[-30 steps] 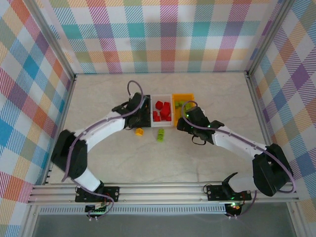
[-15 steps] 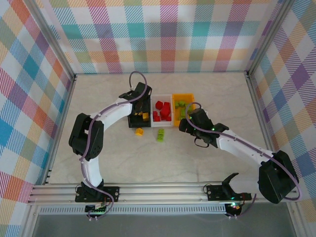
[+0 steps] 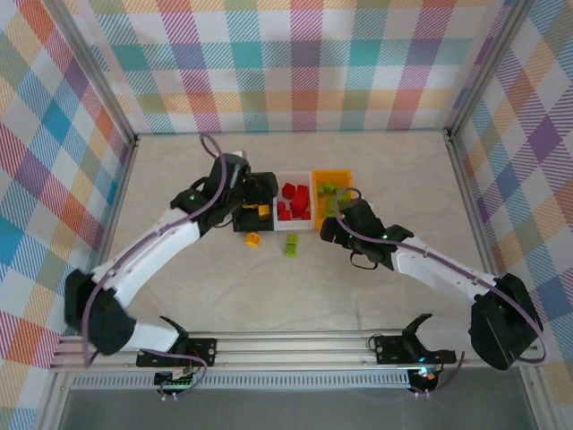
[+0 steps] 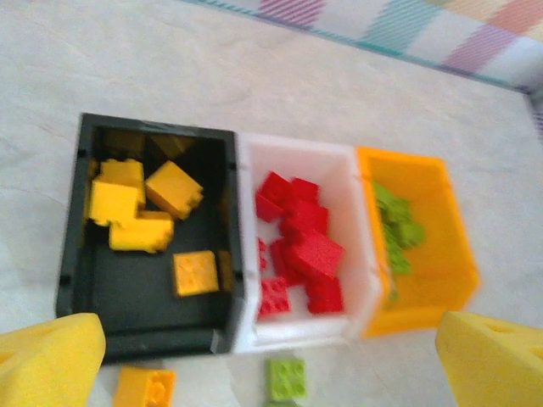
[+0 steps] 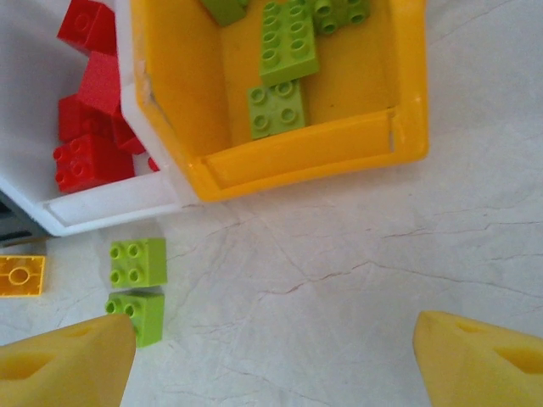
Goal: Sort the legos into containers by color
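Since left fingers [image 4: 47, 356] parted, arm [image 3: 166, 235] swung outward

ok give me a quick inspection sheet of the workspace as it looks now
surface: pale marbled table
job's things: black bin holds yellow bricks, white bin red bricks, orange bin green bricks; loose yellow brick and two loose green bricks in front
clutter: nothing seen
grippers: left gripper open, empty, by black bin; right gripper open, empty, near orange bin
cables: purple cable along each arm
surroundings: plaid walls, metal frame rail
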